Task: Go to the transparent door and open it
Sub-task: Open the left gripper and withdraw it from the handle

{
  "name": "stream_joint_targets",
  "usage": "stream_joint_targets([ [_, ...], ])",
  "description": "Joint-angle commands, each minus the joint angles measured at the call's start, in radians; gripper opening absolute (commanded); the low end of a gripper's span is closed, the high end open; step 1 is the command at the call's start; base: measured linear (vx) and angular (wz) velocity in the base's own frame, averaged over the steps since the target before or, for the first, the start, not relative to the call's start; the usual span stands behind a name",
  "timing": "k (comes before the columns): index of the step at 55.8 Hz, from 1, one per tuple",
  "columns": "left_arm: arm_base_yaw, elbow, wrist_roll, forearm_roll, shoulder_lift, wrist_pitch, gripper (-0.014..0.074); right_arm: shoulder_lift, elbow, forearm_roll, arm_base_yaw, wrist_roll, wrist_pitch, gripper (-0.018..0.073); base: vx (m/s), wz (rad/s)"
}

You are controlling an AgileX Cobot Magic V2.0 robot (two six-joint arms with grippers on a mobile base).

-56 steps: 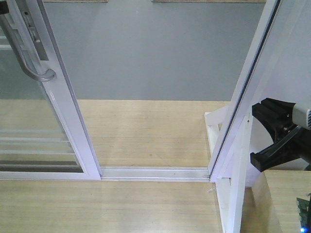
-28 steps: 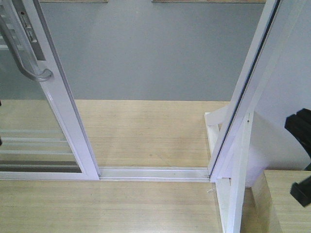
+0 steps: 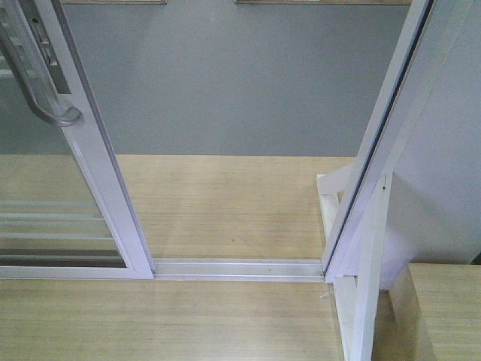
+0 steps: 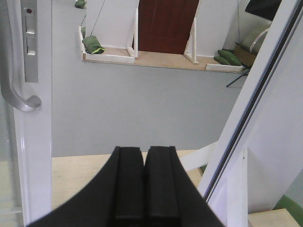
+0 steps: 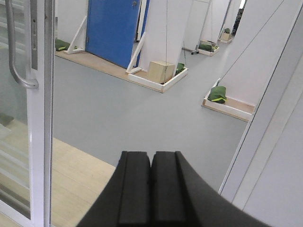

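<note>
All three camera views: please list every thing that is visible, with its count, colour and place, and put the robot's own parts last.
transparent door: 1, clear glass in white frame, left of the opening.
bar handle: 1, pale grey, on the door's stile.
floor track: 1, white, across the threshold.
fixed frame post: 1, white, right of the opening.
wooden floor: light wood, around the threshold.
grey floor: beyond the opening.
blue door: 1, far background.
dark red door: 1, far background.
cardboard box: 1, tan, near the blue door.
left gripper: 1, black, shut, empty.
right gripper: 1, black, shut, empty.
</note>
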Motion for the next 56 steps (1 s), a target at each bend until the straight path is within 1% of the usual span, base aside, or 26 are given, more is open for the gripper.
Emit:
stream_joint_targets([
  [1, -0.007, -0.025, -0.004, -0.032, 0.009, -0.077, -0.0003, 0.014, -0.029, -0.011, -0.002, -0.005, -0.075, -0.0001, 0.0, 0.0],
  [30, -0.007, -0.025, -0.002, -0.029, 0.009, -0.077, -0.0003, 0.014, -0.029, -0.011, -0.002, -0.005, -0.075, -0.0001, 0.0, 0.0],
  [33, -0.007, -0.025, 0.004, -0.016, 0.009, -0.077, -0.0003, 0.014, -0.029, -0.011, -0.002, -0.005, -0.075, -0.0001, 0.0, 0.0],
  [35, -0.007, -0.025, 0.024, 0.014, 0.009, -0.081, -0.0003, 0.014, -0.029, -0.011, -0.002, -0.005, -0.075, -0.0001, 0.0, 0.0],
  [38, -0.005, -0.023, 0.024, 0.056, -0.002, -0.076, -0.0003, 0.014, -0.029, -0.011, -0.002, -0.005, -0.075, -0.0001, 0.0, 0.0],
  [45, 0.047, 0.031, 0.024, 0.1, -0.032, -0.082, -0.0003, 0.014, -0.029, -0.011, -0.002, -0.005, -0.075, -0.0001, 0.0, 0.0],
  [51, 0.107, 0.13, 0.024, 0.128, -0.092, -0.097, -0.0003, 0.014, -0.029, -0.011, -0.002, -0.005, -0.075, -0.0001, 0.0, 0.0],
  [56, 0.132, 0.221, 0.017, 0.123, -0.152, -0.231, -0.0003, 0.014, -0.029, -0.011, -0.002, -0.005, -0.075, -0.0001, 0.0, 0.0],
])
